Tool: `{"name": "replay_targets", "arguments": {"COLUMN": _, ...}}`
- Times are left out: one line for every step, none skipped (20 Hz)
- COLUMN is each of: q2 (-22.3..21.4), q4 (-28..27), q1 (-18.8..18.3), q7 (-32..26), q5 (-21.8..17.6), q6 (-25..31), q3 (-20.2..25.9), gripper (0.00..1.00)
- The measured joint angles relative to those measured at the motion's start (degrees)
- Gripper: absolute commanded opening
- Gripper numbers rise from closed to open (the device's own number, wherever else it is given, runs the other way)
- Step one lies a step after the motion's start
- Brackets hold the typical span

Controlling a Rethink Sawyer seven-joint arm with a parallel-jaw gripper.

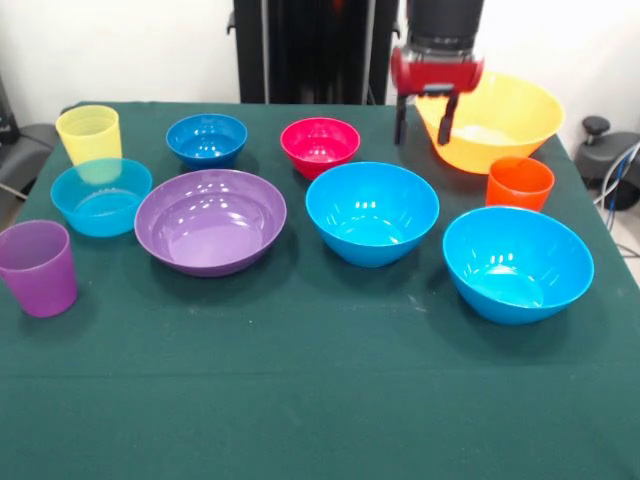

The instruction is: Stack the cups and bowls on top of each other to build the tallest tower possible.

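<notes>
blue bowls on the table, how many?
4. Small dark blue bowl at back, pale blue bowl far left, mid blue bowl centre, large blue bowl front right. None looks hidden.

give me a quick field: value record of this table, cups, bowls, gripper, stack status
cups: yellow cup, purple cup, orange cup, all upright, apart
bowls: magenta bowl, dark blue bowl, light blue bowl, purple bowl, two large blue bowls, yellow-orange bowl
gripper: gripper open, straddling the yellow-orange bowl's rim
stack: nothing stacked yet
surface: green cloth
</notes>
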Motion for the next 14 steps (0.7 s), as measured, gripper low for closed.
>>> {"name": "replay_targets", "arguments": {"q2": 1.57, "q4": 0.0, "q1": -0.25, "q7": 0.0, "q5": -0.46, "q6": -0.75, "q3": -0.03, "gripper": 1.0}}
{"name": "replay_targets", "arguments": {"q2": 2.74, "q4": -0.01, "q1": -0.37, "q7": 0.0, "q5": -0.88, "q6": -1.27, "q3": -0.09, "gripper": 1.0}}
{"name": "replay_targets", "arguments": {"q2": 3.8, "q4": -0.01, "q1": -0.4, "q7": 0.0, "q5": -1.28, "q6": -1.76, "q3": -0.2, "gripper": 1.0}}
{"name": "replay_targets", "arguments": {"q2": 4.54, "q4": 0.02, "q1": -0.37, "q7": 0.0, "q5": -1.58, "q6": -2.13, "q3": -0.28, "gripper": 1.0}}
{"name": "replay_targets", "arguments": {"q2": 5.4, "q4": 0.17, "q1": -0.35, "q7": 0.0, "q5": -2.02, "q6": -2.59, "q3": -0.35, "gripper": 1.0}}
{"name": "replay_targets", "arguments": {"q2": 5.79, "q4": 0.39, "q1": -0.36, "q7": 0.0, "q5": -2.29, "q6": -2.84, "q3": -0.37, "gripper": 1.0}}
{"name": "replay_targets", "arguments": {"q2": 6.1, "q4": 0.89, "q1": -0.36, "q7": 0.11, "q5": -2.7, "q6": -3.24, "q3": -0.4, "gripper": 1.0}}
{"name": "replay_targets", "arguments": {"q2": 6.11, "q4": 1.33, "q1": -0.35, "q7": 0.2, "q5": -2.99, "q6": -3.49, "q3": -0.41, "gripper": 1.0}}
{"name": "replay_targets", "arguments": {"q2": 5.88, "q4": 2.13, "q1": -0.36, "q7": 0.36, "q5": -3.39, "q6": -3.83, "q3": -0.42, "gripper": 1.0}}
{"name": "replay_targets", "arguments": {"q2": 5.6, "q4": 2.76, "q1": -0.36, "q7": 0.51, "q5": -3.66, "q6": -4.02, "q3": -0.44, "gripper": 1.0}}
{"name": "replay_targets", "arguments": {"q2": 5.03, "q4": 3.8, "q1": -0.35, "q7": 0.8, "q5": -4.04, "q6": -4.31, "q3": -0.45, "gripper": 1.0}}
{"name": "replay_targets", "arguments": {"q2": 4.55, "q4": 4.56, "q1": -0.35, "q7": 1.01, "q5": -4.26, "q6": -4.5, "q3": -0.45, "gripper": 1.0}}
{"name": "replay_targets", "arguments": {"q2": 3.78, "q4": 5.69, "q1": -0.34, "q7": 1.37, "q5": -4.57, "q6": -4.72, "q3": -0.49, "gripper": 1.0}}
{"name": "replay_targets", "arguments": {"q2": 3.27, "q4": 6.43, "q1": -0.36, "q7": 1.62, "q5": -4.78, "q6": -4.84, "q3": -0.52, "gripper": 1.0}}
